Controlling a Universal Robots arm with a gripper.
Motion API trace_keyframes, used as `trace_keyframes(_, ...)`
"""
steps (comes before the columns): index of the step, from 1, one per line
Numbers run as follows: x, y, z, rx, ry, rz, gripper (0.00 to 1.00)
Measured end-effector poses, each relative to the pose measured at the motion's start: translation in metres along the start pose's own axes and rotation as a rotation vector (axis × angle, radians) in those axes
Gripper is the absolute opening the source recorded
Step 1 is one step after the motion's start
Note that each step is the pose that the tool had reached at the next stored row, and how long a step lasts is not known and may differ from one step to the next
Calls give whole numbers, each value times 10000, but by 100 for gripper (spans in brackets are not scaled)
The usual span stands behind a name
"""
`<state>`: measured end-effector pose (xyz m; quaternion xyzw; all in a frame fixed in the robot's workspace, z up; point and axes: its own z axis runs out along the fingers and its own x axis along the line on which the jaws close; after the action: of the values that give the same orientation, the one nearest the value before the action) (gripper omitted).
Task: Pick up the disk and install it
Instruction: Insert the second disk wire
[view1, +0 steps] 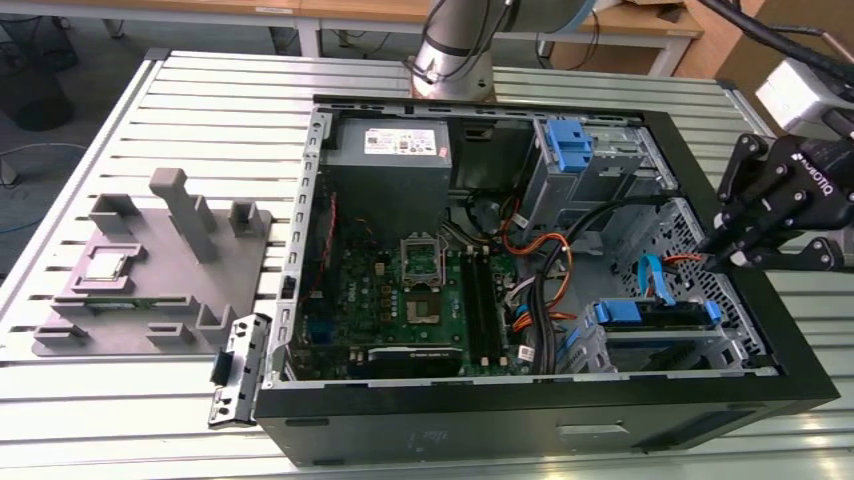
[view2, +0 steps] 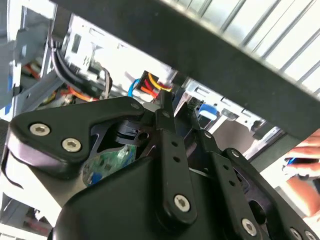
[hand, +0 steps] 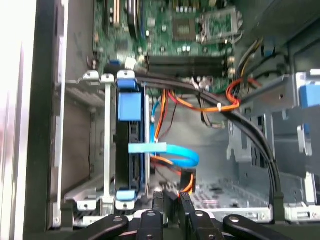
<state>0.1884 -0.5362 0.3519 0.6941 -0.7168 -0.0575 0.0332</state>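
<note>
I see the gripper (view1: 731, 262) with fingers partly closed, perhaps holding a cable, above the computer case (view1: 534, 425), where the disk (hand: 129, 150) sits edge-on in its drive cage; no legible labels.

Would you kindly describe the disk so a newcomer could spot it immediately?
Find the open black computer case, then its drive cage at the exterior view's lower right, near the gripper. The disk sits there on edge with blue bracket ends, unlike the bare blue latch further back.

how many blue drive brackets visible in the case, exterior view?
2: one blue bracket in the far bay, empty as far as shows; one on the disk seated in the near bay under the gripper. Others may be hidden.
</note>
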Motion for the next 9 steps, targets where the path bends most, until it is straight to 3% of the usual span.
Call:
trace_keyframes(2,0,-19,1,-344,10,13,27)
trace_keyframes(6,-1,-22,0,-360,12,13,27)
trace_keyframes(9,-8,-75,-6,-416,23,17,27)
